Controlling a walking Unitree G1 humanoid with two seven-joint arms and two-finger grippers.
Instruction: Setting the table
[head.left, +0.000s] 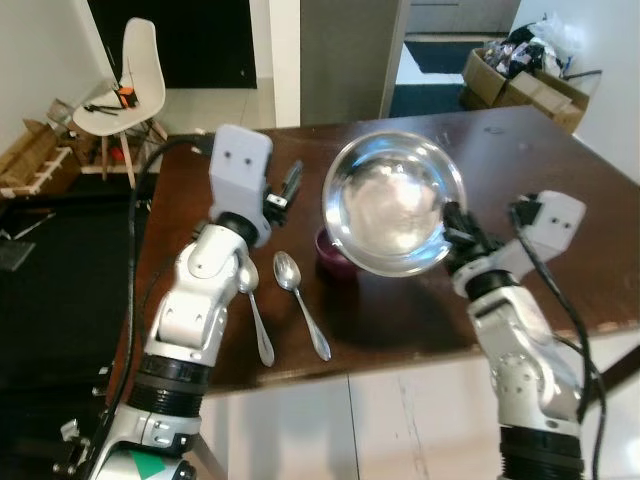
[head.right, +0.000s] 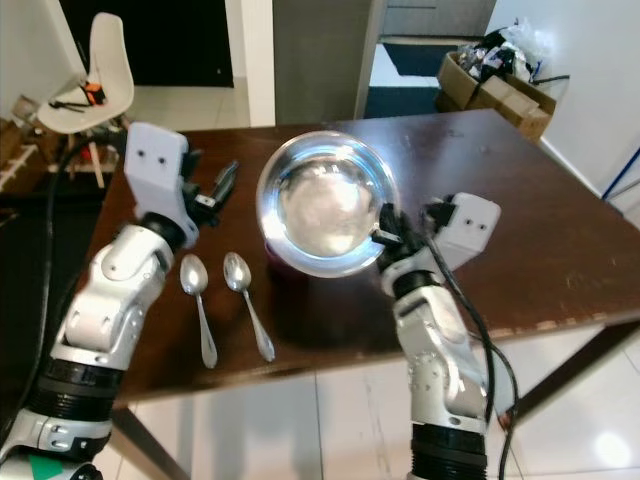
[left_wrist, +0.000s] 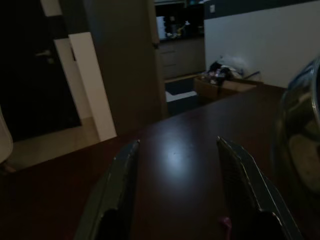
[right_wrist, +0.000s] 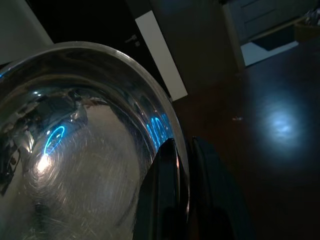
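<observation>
Left eye view: right fingers (right_wrist: 182, 165) pinch steel bowl (head.left: 393, 200) rim; left fingers (left_wrist: 125, 175) apart; spoons (head.left: 301, 303) nearby.

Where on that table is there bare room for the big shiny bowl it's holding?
The far right stretch of the table, beyond the right claw, is bare wood. It's crowded near the front: two spoons lie side by side, the left claw hangs just behind them, and a small purple dish sits under the held bowl.

White chair (head.left: 137, 70), tiled floor (head.left: 330, 420), cardboard boxes (head.left: 520, 85).
</observation>
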